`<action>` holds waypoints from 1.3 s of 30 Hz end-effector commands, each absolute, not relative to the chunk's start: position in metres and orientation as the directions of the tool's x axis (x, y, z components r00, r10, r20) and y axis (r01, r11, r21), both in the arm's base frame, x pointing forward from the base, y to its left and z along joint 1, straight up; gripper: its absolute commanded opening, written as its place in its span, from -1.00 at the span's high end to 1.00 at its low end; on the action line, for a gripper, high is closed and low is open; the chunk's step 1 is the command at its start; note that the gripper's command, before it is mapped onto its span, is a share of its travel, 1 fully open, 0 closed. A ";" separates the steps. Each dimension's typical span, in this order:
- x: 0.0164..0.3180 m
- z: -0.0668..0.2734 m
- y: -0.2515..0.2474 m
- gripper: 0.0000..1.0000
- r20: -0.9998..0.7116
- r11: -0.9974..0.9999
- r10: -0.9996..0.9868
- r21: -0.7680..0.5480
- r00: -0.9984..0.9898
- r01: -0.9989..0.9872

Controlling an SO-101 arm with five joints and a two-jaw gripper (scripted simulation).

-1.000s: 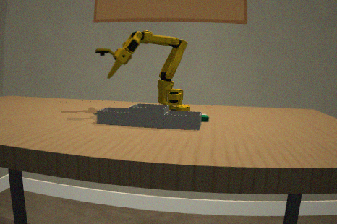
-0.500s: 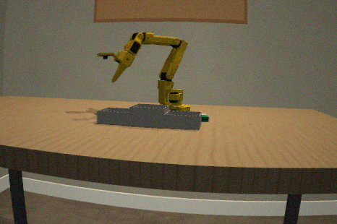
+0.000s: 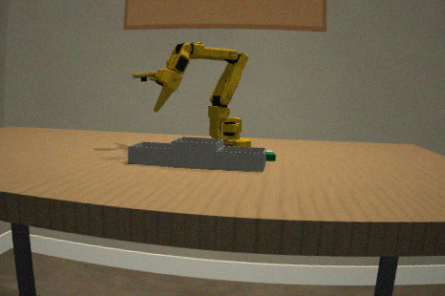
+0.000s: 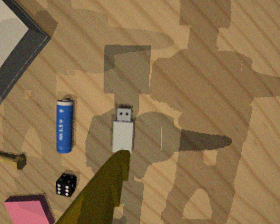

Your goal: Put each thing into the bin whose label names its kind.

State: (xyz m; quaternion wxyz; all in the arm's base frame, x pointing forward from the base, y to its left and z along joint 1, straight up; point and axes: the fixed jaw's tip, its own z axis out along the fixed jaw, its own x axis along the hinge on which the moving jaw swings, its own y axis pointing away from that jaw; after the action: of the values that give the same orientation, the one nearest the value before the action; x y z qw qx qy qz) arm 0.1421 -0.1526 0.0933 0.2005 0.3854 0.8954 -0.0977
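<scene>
Hovering over the USB stick [image 4: 123, 132], end effector [image 3: 152, 90] spread wide and carrying nothing.

I am judging the risk: the stick is lying flat on the table [image 3: 334, 186], just beside the blue battery [image 4: 64, 125] and black die [image 4: 66, 184]; a skewed descent could knock them. Open room is lying right, bin wall [image 4: 20, 56] upper left.

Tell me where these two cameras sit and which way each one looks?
Exterior: stands off the table, level with it, facing the wall; shows the whole yellow arm, its open hand and the grey bins.
Wrist: rides on the arm, looking straight down; shows one finger over a USB stick, battery and die.
Shared: the hand, bins, tabletop.
</scene>
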 end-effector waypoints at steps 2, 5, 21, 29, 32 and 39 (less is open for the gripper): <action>0.146 0.103 -0.148 -1.00 -0.451 0.734 0.592 -0.041 -0.668 0.678; 0.146 0.104 -0.144 -1.00 -0.443 0.758 0.566 -0.053 -0.696 0.650; 0.142 0.104 -0.130 -1.00 -0.362 0.843 0.470 -0.087 -0.805 0.531; 0.138 0.098 -0.125 -1.00 -0.311 0.868 0.443 -0.088 -0.841 0.489; 0.139 0.100 -0.124 -1.00 -0.314 0.884 0.409 -0.099 -0.857 0.458; 0.141 0.107 -0.120 -1.00 -0.318 0.916 0.328 -0.123 -0.890 0.381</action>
State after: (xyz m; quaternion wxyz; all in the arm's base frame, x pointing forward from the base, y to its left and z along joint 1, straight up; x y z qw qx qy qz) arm 0.1359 -0.1201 0.0946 0.1238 0.2076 0.9673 -0.0768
